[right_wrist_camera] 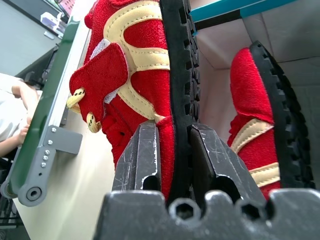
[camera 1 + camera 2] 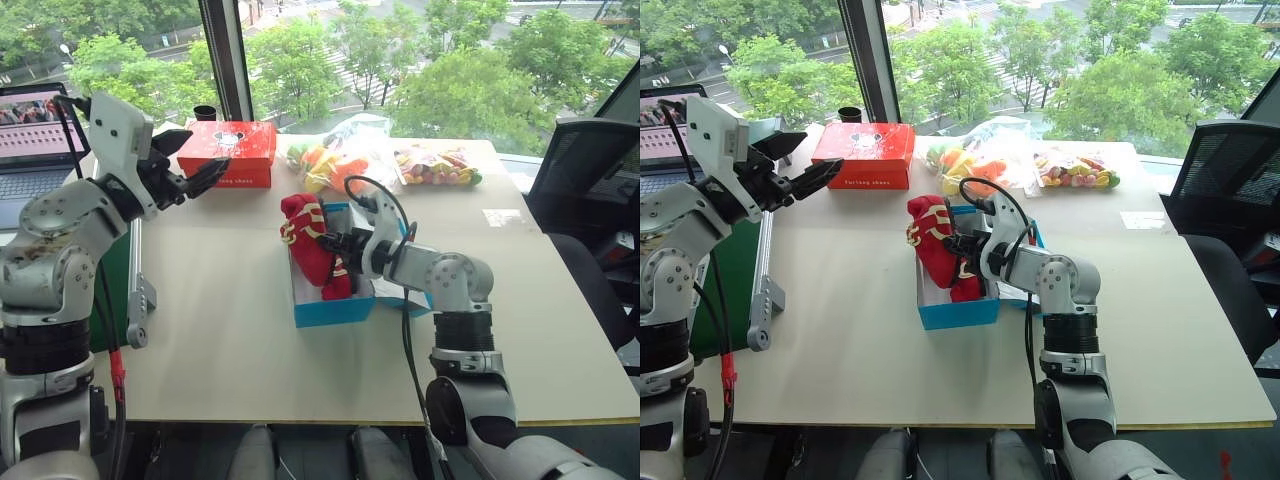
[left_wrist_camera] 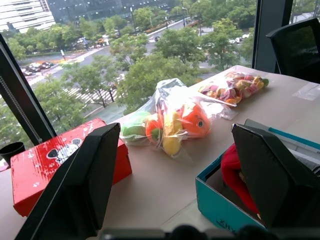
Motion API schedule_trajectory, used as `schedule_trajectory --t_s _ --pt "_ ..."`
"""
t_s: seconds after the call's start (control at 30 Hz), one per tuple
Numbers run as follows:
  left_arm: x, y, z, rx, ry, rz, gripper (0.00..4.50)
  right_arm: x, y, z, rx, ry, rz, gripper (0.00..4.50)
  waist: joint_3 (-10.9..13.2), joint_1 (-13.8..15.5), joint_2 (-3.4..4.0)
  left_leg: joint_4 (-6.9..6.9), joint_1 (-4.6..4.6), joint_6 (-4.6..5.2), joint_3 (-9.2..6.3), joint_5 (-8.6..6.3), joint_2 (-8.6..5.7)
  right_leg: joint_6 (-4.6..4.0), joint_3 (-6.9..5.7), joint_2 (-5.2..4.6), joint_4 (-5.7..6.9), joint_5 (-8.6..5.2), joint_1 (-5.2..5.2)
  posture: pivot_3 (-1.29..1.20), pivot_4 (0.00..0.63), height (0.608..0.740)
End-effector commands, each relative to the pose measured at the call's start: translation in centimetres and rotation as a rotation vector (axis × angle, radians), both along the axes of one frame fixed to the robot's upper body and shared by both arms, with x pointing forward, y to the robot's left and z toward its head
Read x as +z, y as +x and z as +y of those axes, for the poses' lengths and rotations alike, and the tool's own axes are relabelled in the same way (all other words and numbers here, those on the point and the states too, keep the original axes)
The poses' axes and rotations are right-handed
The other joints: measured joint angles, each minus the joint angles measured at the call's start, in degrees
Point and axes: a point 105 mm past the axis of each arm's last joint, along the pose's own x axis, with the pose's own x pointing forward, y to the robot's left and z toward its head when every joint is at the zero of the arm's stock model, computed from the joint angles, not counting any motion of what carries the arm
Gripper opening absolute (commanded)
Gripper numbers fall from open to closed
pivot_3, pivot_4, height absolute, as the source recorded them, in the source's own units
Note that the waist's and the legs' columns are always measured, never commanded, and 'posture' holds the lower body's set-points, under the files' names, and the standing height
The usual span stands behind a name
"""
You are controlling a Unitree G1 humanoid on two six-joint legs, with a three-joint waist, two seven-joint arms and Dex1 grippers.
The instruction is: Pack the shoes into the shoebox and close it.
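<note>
Right gripper (image 1: 172, 150) pinches the edge of 1 red shoe (image 2: 303, 235) by its black sole, holding it tilted over the open turquoise shoebox (image 2: 330, 308), toe above the far rim. The other shoe (image 1: 260, 135) already lies inside, so I judge packing half done: 1 shoe to seat, lid to close. Left gripper (image 2: 190, 165), fingers spread and empty, hovers near the red box (image 2: 228, 152). Behind lie 2 clear bags of toys (image 2: 345, 160).
</note>
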Motion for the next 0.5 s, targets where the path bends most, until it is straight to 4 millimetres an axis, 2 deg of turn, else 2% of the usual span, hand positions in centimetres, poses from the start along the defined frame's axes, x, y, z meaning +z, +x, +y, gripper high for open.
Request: schedule_trajectory --t_s 0.03,0.2,0.23,0.33,0.5 --pt "1.4 -0.7 -0.5 -0.012 -0.003 -0.063 3.80 -4.6 -0.5 -3.8 -0.047 -0.219 0.094 0.47 0.0 0.3 -0.03 0.00 0.05 0.00 0.00 0.00 0.00 0.00 0.00 0.00 -0.01 0.00 0.07 0.00 0.150 0.739" --pt "1.4 -0.4 -0.9 -0.028 -0.002 -0.061 3.80 -5.7 -2.9 -3.7 0.143 -0.300 0.187 0.47 0.0 0.9 -0.03 0.03 0.27 0.00 0.00 -0.01 -0.01 0.02 -0.03 -0.02 -0.06 -0.02 0.33 0.00 0.150 0.739" --pt "1.4 -0.4 -0.9 -0.027 -0.003 -0.060 3.80 -5.7 -2.7 -3.7 0.154 -0.315 0.171 0.47 0.0 0.9 -0.04 0.04 0.27 0.01 0.00 -0.01 -0.01 0.03 -0.05 -0.04 -0.09 -0.02 0.37 0.00 0.150 0.739" --pt "1.3 -0.2 -0.9 -0.027 -0.005 -0.061 3.80 -4.8 0.0 -3.1 0.033 -0.235 0.100 0.47 -0.1 0.6 -0.19 0.04 0.29 0.03 0.00 -0.04 -0.02 0.04 -0.07 -0.06 -0.15 -0.02 0.42 0.00 0.150 0.739" --pt "1.3 -0.1 -1.2 -0.032 -0.006 -0.061 3.80 -4.7 1.8 -1.2 -0.024 -0.116 0.075 0.47 -0.5 -1.1 -0.68 -0.01 0.86 0.03 0.02 -0.03 0.02 0.03 -0.02 -0.02 -0.07 -0.02 0.82 0.00 0.150 0.739"
